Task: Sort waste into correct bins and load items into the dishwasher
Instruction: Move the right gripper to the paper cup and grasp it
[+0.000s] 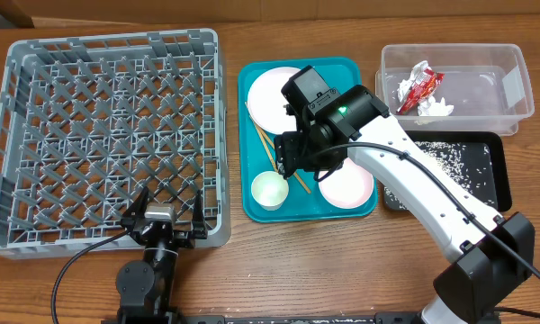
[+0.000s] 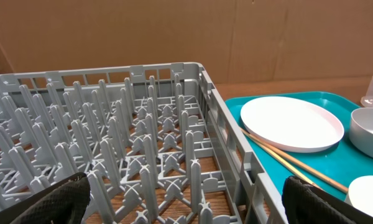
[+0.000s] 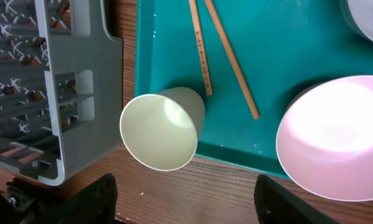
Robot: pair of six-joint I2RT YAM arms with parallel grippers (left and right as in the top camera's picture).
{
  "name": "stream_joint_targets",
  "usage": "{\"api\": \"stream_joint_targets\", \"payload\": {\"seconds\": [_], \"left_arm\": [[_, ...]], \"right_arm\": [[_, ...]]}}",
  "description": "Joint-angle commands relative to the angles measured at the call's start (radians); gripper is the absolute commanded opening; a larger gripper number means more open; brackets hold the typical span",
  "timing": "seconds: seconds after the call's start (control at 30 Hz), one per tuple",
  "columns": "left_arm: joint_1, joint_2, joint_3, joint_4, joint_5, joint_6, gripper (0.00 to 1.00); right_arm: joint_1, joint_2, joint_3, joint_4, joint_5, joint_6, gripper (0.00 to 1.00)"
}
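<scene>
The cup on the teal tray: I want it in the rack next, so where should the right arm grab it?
Grip the cup by its rim wall from above, one finger inside and one outside. It stands upright, mouth open, at the tray's front edge, the bowl apart from it.

Even, warm indoor light falls from above across my table [image 1: 252, 270], leaving only soft, short shadows under my right arm — nothing harsh. In my right wrist view a bowl [image 3: 336, 140] is blown out to a pinkish-white glare, and the cup [image 3: 161, 127] shows a bright patch inside its rim. My fingers [image 2: 50, 202] are dark, blurred shapes at the bottom corners — too close to focus.
</scene>
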Motion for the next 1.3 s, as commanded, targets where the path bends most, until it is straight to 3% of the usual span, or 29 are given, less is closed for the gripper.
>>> {"api": "stream_joint_targets", "payload": {"seconds": [0.0, 0.33, 0.77, 1.27], "left_arm": [[0.006, -0.003, -0.004, 0.0, 0.0, 0.008, 1.0], [0.006, -0.003, -0.004, 0.0, 0.0, 0.008, 1.0], [0.006, -0.003, -0.004, -0.002, -0.03, 0.008, 1.0], [0.006, -0.003, -0.004, -0.002, -0.03, 0.008, 1.0]], "right_arm": [[0.001, -0.016, -0.006, 0.003, 0.002, 0.01, 0.72], [0.001, -0.016, -0.019, 0.014, 0.002, 0.063, 0.72], [0.032, -0.015, -0.184, 0.163, -0.047, 0.114, 0.67], [0.057, -0.002, -0.329, 0.304, -0.009, 0.139, 0.44]]}}
